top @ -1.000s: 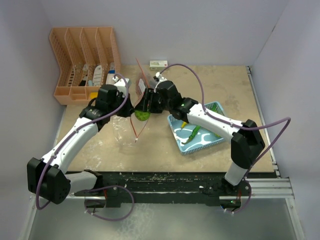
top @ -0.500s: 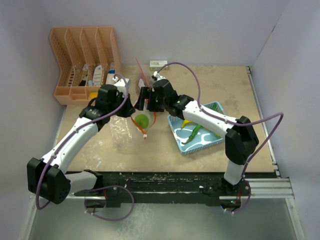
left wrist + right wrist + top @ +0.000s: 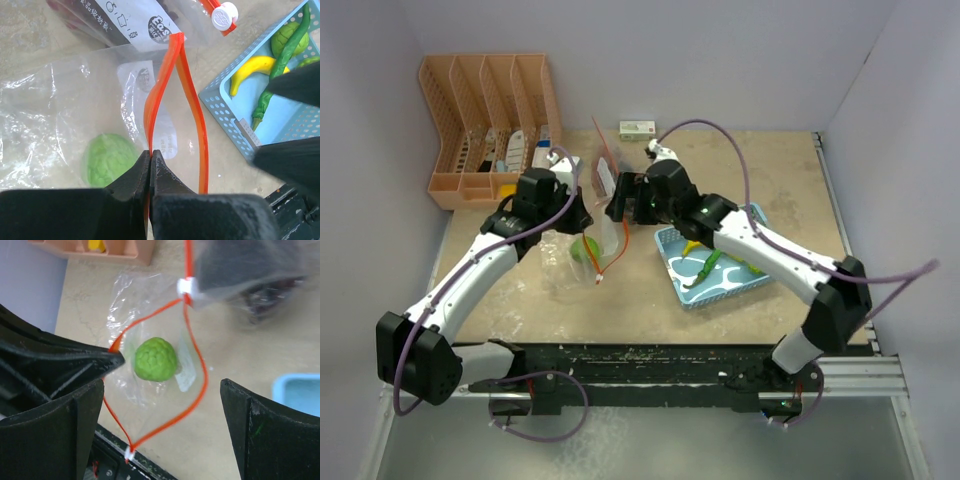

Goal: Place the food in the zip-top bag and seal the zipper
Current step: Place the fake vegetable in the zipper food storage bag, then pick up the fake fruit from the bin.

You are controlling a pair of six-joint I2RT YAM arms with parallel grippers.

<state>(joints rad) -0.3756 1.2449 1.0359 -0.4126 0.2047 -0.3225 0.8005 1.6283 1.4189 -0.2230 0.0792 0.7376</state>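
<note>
Pinching the orange-red zipper between closed jaws, the left gripper holds the zip-top bag agape at the middle of the surface. One round green fruit lies inside. The right gripper hovers above, jaws spread wide and empty. Right of the bag, the light-blue basket carries a banana and a long green pepper.

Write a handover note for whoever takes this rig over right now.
Left hand: shut on the zipper, holding the zip-top bag open.
Right hand: open, empty, above the bag's mouth.
Done: one round green fruit lies in the bag.
Left: banana, long green pepper and two more green items, all in the blue basket, must go in; then seal the zipper.
</note>
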